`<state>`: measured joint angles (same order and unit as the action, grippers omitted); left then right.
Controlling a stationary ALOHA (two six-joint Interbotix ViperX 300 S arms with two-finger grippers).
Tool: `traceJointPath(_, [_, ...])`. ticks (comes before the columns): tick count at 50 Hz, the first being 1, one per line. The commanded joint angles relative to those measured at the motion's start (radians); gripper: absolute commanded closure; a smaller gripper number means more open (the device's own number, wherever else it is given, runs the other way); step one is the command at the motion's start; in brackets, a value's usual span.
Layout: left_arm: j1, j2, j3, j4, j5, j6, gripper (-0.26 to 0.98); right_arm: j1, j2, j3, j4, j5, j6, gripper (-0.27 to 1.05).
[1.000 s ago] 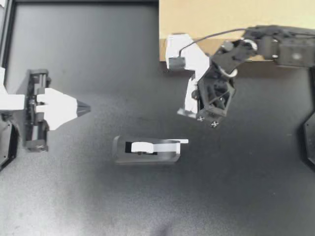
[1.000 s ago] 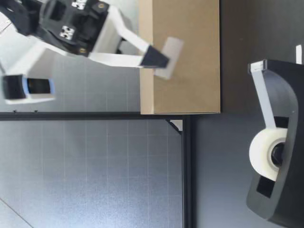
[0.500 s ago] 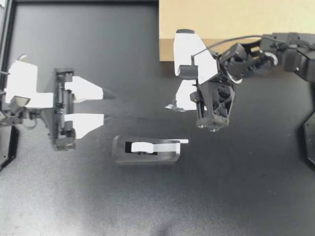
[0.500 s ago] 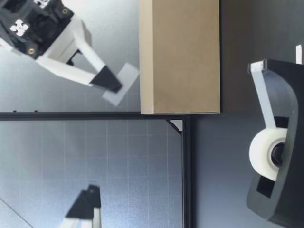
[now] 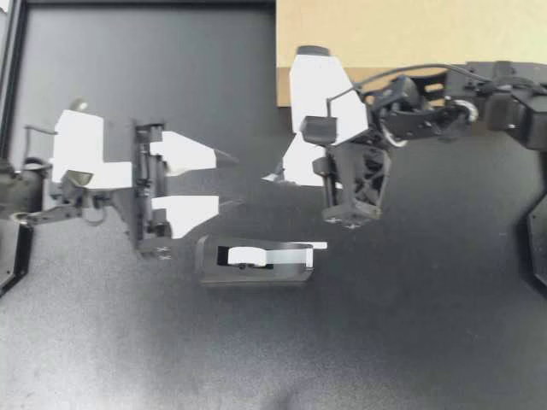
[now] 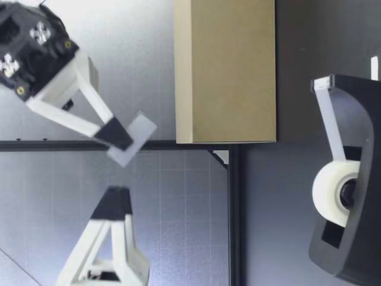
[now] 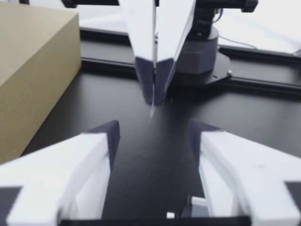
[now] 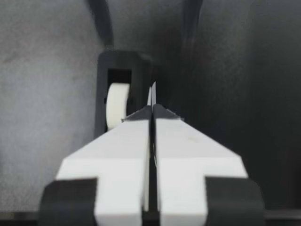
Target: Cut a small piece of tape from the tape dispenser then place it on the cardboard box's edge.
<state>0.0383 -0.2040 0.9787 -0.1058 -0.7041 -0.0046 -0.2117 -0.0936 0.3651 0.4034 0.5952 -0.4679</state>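
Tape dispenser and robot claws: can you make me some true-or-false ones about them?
1. My right gripper is shut on a piece of tape. True.
2. My left gripper is shut. False: its fingers stand apart, holding nothing.
3. The tape dispenser sits on top of the cardboard box. False: it stands on the table, apart from the box.
4. A white tape roll sits in the dispenser. True.

Black arms (image 5: 504,96); white, dark-tipped fingers (image 5: 184,152) on my left gripper (image 5: 227,180) and right gripper (image 5: 272,178)
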Motion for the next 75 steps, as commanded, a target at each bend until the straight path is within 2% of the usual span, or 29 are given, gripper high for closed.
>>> traceJointPath(1, [0.002,0.005,-0.034,-0.002,-0.012,0.002,0.24,0.011,0.006,-0.044,0.0,0.003,-0.002,0.87])
traceJointPath(14, [0.002,0.02,-0.041,-0.002,-0.014,0.002,0.24,0.011,0.041,-0.084,-0.002,0.034,-0.002,0.87])
traceJointPath(22, [0.002,0.021,-0.041,-0.002,-0.015,0.002,0.29,0.012,0.049,-0.098,-0.002,0.037,-0.002,0.87])
traceJointPath(50, [0.002,0.029,-0.04,-0.002,-0.015,0.002,0.78,0.012,0.048,-0.098,-0.002,0.038,-0.002,0.87])
traceJointPath(62, [0.002,0.025,-0.038,-0.002,-0.015,0.0,0.81,0.012,0.04,-0.091,0.0,0.038,0.003,0.85])
traceJointPath(70, [0.002,0.025,-0.038,-0.002,-0.015,0.0,0.81,0.011,0.041,-0.087,0.002,0.038,0.006,0.75])
traceJointPath(75, [0.0,0.025,-0.038,-0.002,-0.015,0.002,0.81,0.012,0.048,-0.083,0.0,0.035,0.009,0.59])
